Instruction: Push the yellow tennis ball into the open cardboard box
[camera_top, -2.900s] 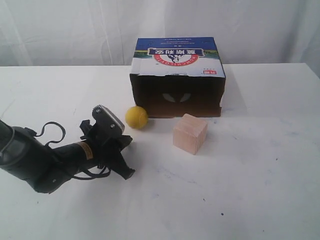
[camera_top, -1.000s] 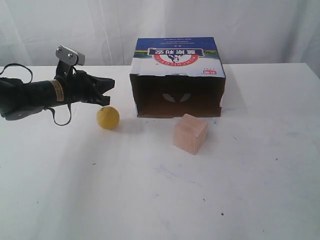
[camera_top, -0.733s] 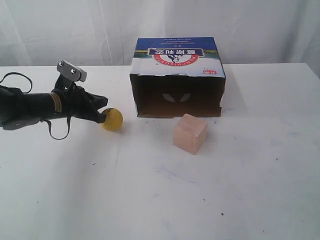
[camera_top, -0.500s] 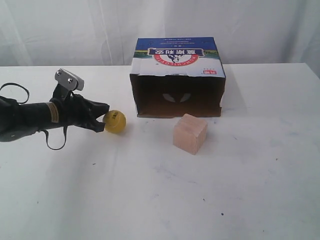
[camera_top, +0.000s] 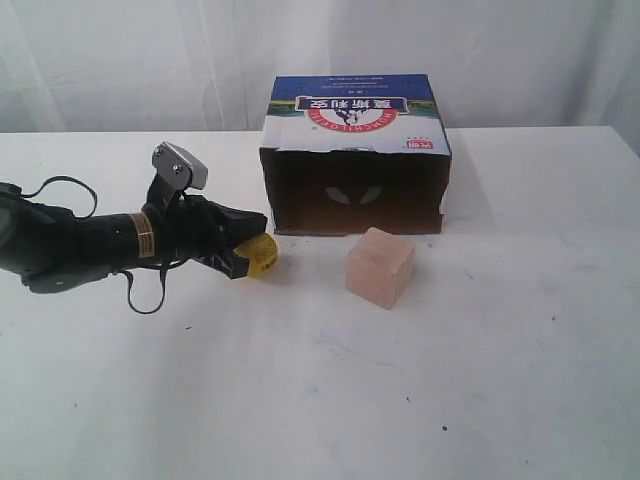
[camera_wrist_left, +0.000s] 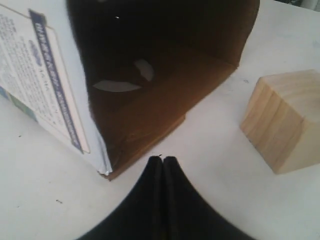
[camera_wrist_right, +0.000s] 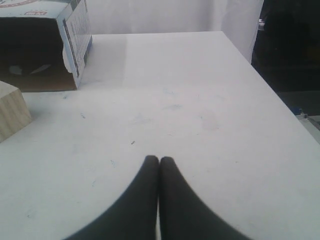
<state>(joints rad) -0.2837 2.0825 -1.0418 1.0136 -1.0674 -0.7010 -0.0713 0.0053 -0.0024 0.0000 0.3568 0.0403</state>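
White table (camera_top: 500, 380) carried the box (camera_top: 355, 150), its dark opening facing the cube (camera_top: 380, 266). Nearby the left gripper (camera_top: 240, 262), jaws pressed together (the right gripper (camera_wrist_right: 159, 160) likewise), touched the ball (camera_top: 266, 256), which lay outside the box, near its front left corner.

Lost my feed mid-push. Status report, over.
Left gripper shut, tip against the yellow tennis ball. Right gripper shut, clear of it. Ball outside the open cardboard box, near its left front corner. Wooden cube sits right of ball, apart.
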